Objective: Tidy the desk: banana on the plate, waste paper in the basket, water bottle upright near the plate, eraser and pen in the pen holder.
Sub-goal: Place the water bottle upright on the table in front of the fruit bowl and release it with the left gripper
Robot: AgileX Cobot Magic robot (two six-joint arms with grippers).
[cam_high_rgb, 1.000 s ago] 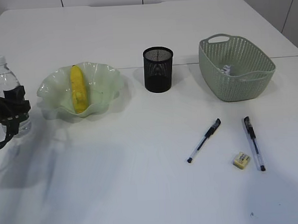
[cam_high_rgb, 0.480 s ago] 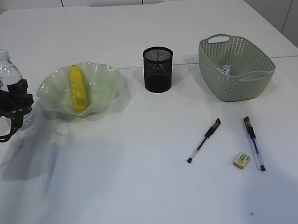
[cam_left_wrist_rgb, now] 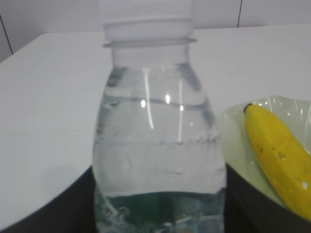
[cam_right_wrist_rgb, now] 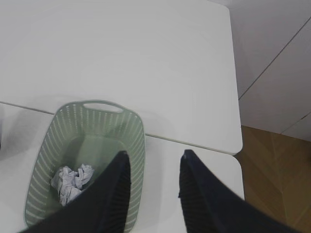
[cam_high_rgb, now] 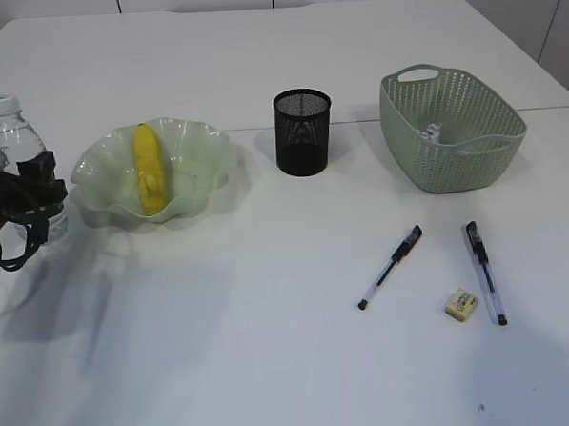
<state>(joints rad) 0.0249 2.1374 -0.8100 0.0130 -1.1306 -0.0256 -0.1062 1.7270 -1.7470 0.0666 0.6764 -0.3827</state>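
Observation:
The clear water bottle (cam_high_rgb: 12, 151) stands upright at the far left, just left of the green wavy plate (cam_high_rgb: 200, 155). My left gripper (cam_high_rgb: 26, 193) is shut on the bottle (cam_left_wrist_rgb: 158, 141). The banana (cam_high_rgb: 149, 168) lies on the plate and also shows in the left wrist view (cam_left_wrist_rgb: 279, 155). The black mesh pen holder (cam_high_rgb: 302, 131) stands mid-table. Two pens (cam_high_rgb: 389, 266) (cam_high_rgb: 484, 270) and a yellow eraser (cam_high_rgb: 460, 304) lie at the front right. Crumpled paper (cam_right_wrist_rgb: 70, 180) lies in the green basket (cam_right_wrist_rgb: 136, 141). My right gripper (cam_right_wrist_rgb: 153, 158) is open and empty, high above the basket's edge.
The basket (cam_high_rgb: 495, 135) stands at the back right. The table's right edge and a wooden floor (cam_right_wrist_rgb: 277, 179) show in the right wrist view. A seam between two tabletops runs behind the plate and the holder.
My left gripper has carried the bottle a little right toward the plate. Everything else has stayed put.

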